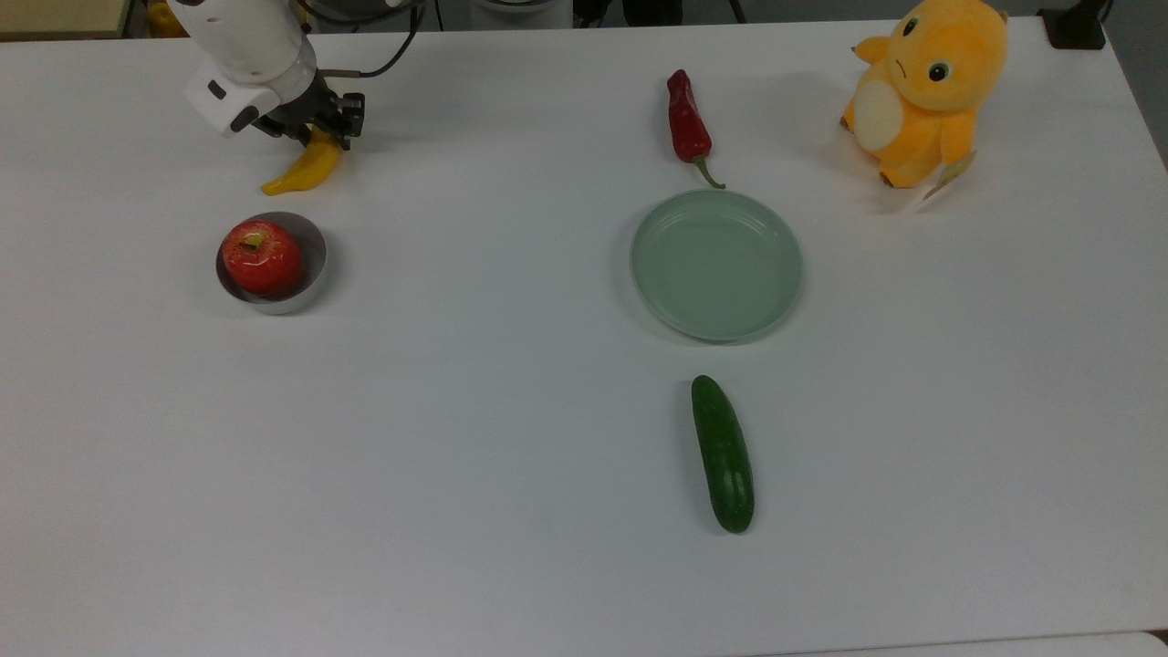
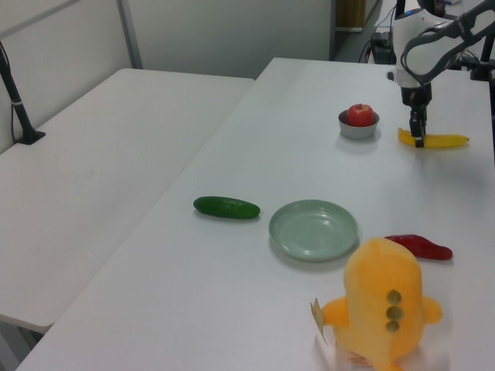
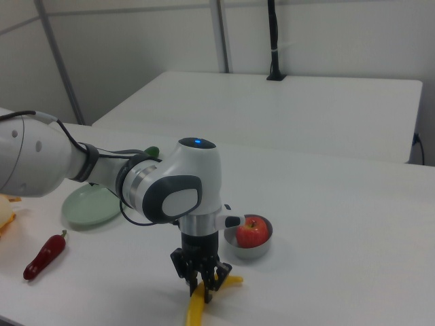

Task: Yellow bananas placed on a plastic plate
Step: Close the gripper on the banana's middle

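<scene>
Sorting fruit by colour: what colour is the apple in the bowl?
Red; the apple shows best in the top view.

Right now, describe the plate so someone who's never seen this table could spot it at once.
On the white table, look in the top view's right half, between the red chili pepper above and the dark green cucumber below. The plate lies there: round, shallow, pale mint green, with a ridged rim and nothing on it. The grey bowl holding an apple is smaller.

The arm points straight down, its hand (image 1: 315,128) with fingers narrowly apart.
</scene>
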Available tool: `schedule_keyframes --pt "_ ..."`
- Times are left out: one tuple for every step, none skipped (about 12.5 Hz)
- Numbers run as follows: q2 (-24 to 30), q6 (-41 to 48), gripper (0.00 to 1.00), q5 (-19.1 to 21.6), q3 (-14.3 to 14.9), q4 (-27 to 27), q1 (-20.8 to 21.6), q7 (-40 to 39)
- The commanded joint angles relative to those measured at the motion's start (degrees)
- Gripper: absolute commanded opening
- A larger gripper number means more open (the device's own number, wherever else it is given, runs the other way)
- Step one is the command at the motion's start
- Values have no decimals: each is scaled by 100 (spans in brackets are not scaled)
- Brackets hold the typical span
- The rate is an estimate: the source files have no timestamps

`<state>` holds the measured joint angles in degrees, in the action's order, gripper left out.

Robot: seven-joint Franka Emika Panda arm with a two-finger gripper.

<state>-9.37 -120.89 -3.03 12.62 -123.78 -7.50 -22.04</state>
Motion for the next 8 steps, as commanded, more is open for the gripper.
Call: schedule_keyframes --pt "119 21 4 -66 30 -102 11 -99" --pt "172 39 3 -58 30 -85 11 -73" --pt "207 57 3 -49 30 -59 29 -55" --pt "277 187 3 -23 21 11 81 -46" --pt "339 354 4 12 4 160 90 -29" --pt "383 582 4 48 -5 318 125 -29" --pt "392 758 4 135 -14 502 204 -20" --pt "436 977 4 397 -14 800 344 -11"
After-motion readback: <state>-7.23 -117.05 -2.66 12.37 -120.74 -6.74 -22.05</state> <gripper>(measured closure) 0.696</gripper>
